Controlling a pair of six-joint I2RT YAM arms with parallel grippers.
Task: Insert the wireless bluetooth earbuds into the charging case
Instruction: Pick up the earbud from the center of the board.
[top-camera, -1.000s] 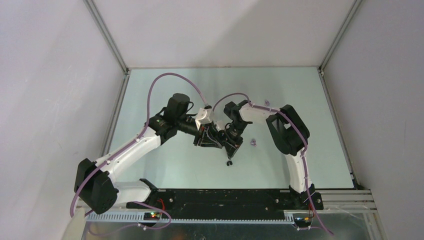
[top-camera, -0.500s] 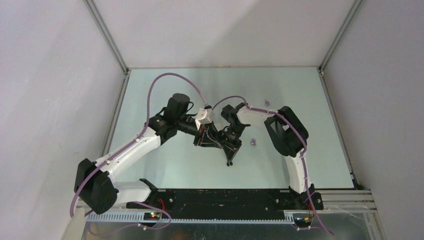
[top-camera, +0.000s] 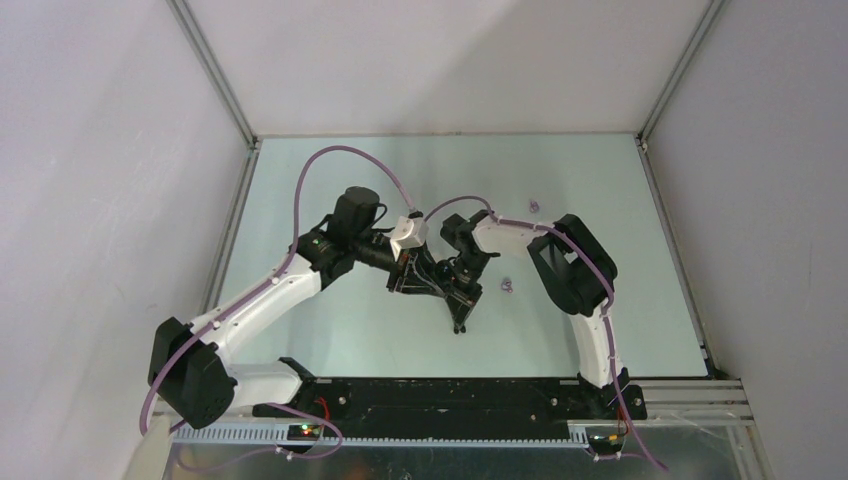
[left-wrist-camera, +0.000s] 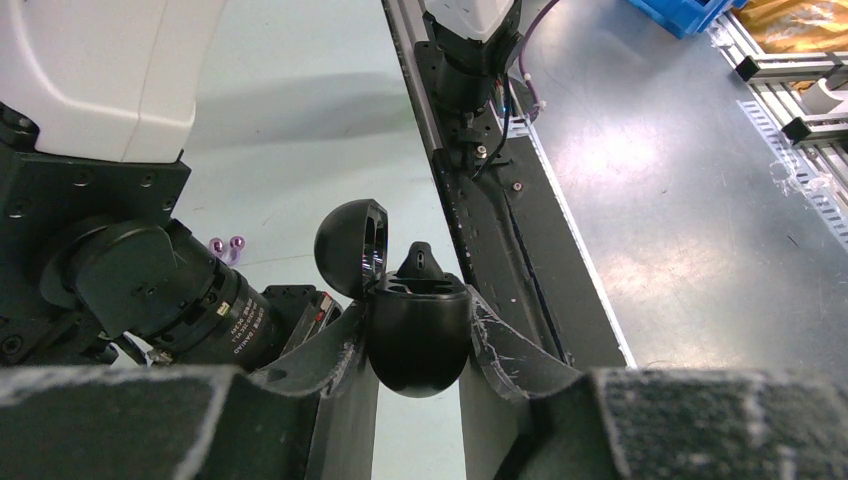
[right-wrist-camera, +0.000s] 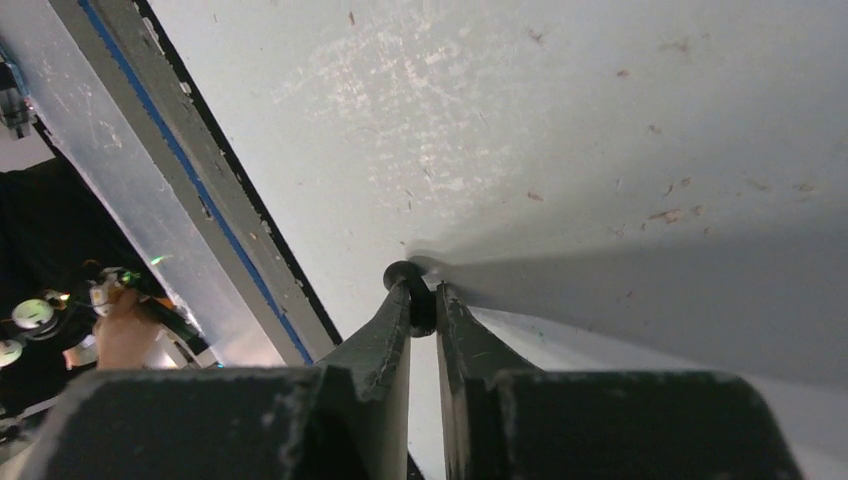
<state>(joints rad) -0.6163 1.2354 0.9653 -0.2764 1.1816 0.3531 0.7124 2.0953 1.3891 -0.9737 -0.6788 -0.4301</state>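
My left gripper (left-wrist-camera: 418, 335) is shut on a black oval charging case (left-wrist-camera: 418, 350) and holds it above the table. Its lid (left-wrist-camera: 350, 248) stands open to the left. One glossy black earbud (left-wrist-camera: 421, 262) sits in the case's top. My right gripper (right-wrist-camera: 422, 300) is shut on the other black earbud (right-wrist-camera: 403, 274), its tips down at the table surface. In the top view the left gripper (top-camera: 422, 280) and the right gripper (top-camera: 460, 320) are close together at mid-table. A small pale purple piece (top-camera: 509, 286) lies to their right; it also shows in the left wrist view (left-wrist-camera: 225, 246).
Another small pale purple piece (top-camera: 534, 206) lies further back on the pale green table (top-camera: 330, 330). The black base rail (top-camera: 440, 395) runs along the near edge. The right arm's wrist (left-wrist-camera: 150, 290) is close to the left of the held case.
The right gripper has moved toward the near edge onto the black earbud that lay on the table, and has shut on it. The left gripper with the case has hardly moved.
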